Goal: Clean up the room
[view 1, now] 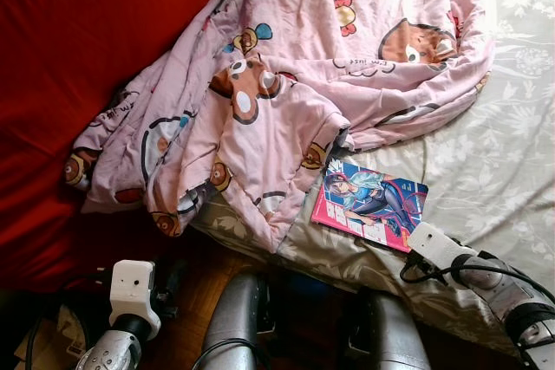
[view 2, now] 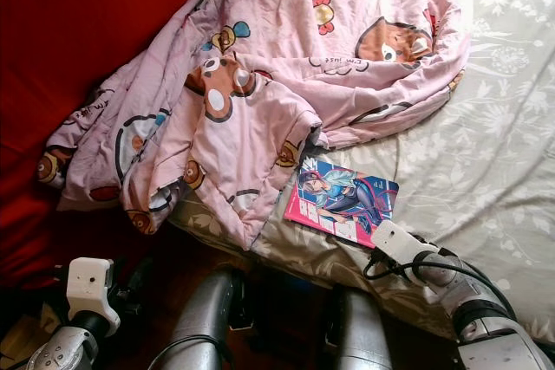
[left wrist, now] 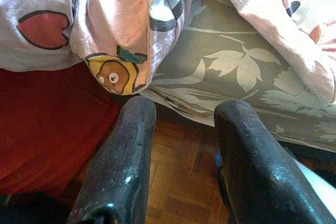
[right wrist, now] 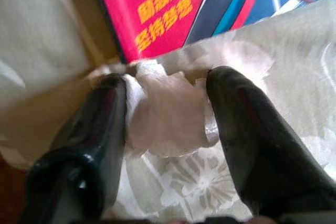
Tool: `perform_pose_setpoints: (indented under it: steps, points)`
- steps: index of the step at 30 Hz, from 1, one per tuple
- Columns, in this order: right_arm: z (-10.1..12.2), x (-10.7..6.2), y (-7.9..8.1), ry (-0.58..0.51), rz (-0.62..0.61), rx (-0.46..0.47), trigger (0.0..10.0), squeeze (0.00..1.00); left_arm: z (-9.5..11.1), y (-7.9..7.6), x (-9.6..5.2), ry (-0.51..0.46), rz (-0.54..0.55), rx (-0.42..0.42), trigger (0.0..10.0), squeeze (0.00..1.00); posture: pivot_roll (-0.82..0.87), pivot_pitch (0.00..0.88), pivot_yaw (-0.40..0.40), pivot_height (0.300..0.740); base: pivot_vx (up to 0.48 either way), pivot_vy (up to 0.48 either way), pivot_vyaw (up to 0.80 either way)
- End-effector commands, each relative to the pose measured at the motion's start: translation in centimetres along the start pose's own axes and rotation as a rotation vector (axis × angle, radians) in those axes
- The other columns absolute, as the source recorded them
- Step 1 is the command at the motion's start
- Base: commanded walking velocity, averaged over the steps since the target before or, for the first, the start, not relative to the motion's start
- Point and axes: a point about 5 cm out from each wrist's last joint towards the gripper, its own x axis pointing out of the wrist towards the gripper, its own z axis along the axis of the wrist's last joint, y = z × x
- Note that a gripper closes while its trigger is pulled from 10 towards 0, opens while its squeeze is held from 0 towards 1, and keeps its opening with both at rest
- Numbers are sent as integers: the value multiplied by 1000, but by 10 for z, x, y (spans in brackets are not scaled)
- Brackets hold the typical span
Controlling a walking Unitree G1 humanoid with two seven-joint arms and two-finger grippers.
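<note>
Right tool (right wrist: 165, 103), fingers apart around a wad of tissue (right wrist: 165, 114) at the bed's (view 1: 512, 162) near edge just beside the book (view 1: 371, 202); closing might also pinch the sheet; left tool (left wrist: 184, 145) hung parted, idle.

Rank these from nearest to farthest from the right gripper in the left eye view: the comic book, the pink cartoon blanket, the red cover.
1. Comic book, just ahead of the right gripper at the bed's edge.
2. Pink cartoon blanket, heaped beyond it.
3. Red cover, far left.
</note>
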Motion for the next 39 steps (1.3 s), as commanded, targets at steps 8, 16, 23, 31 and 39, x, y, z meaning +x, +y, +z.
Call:
perform_pose_setpoints:
  steps: [8,16,23,31,39]
  points:
    - [-21,-2,11,90,6,27,0,0,-14,5,-8,61,33,-7,10000,0,192,439,129,644,0,0,0]
    - [-24,-1,17,97,6,45,0,0,-14,5,-7,58,35,-10,10000,0,191,432,125,644,0,0,0]
    - [-23,0,24,83,-1,114,0,0,-15,5,-4,62,35,-11,10000,0,182,420,125,644,0,0,0]
    - [-20,3,33,41,-24,250,0,0,-20,3,4,70,39,-16,10000,0,155,387,107,644,0,0,0]
    - [-4,0,19,-181,-230,581,0,0,-30,5,14,85,68,-30,10000,0,120,317,85,644,0,0,0]
